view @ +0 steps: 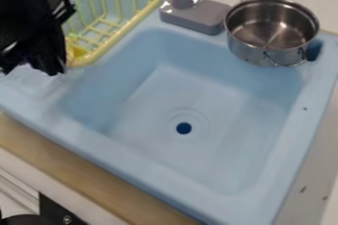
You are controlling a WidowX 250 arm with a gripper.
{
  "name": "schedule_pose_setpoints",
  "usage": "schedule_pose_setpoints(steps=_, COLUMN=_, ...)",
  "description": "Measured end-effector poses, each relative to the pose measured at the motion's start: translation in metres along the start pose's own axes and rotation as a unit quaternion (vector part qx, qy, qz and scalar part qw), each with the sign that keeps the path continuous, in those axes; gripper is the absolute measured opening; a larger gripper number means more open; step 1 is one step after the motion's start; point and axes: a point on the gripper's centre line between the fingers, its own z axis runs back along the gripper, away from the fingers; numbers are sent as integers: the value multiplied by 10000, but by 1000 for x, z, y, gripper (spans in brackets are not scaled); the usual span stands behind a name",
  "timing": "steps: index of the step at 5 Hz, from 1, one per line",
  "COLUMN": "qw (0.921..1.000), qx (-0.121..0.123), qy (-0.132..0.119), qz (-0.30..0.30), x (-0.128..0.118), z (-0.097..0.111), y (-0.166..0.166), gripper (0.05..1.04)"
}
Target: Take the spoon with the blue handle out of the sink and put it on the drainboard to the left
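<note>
Black gripper point(45, 68) up at left over the blue sink's point(198, 95) edge, wide or narrow, can't tell! | Yellow dish rack point(135, 21) right beside it | grey faucet point(194, 14) at the back | steel pot point(264, 49) upright, far right corner!

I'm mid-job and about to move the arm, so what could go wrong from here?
The claw is right beside the yellow dish rack, so a sideways move might snag its bars. The metal pot sits up at the basin's edge near the gray faucet; a bump could tip it into the blue sink.
</note>
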Motion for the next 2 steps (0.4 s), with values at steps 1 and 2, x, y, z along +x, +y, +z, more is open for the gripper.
schedule_pose_setpoints(steps=1, qw=9992, qx=-27, qy=324, qz=-212, x=13, z=-4, y=1, gripper=75)
schedule_pose_setpoints(steps=2, qw=9985, qx=-62, qy=428, qz=-348, x=15, z=-8, y=0, gripper=75)
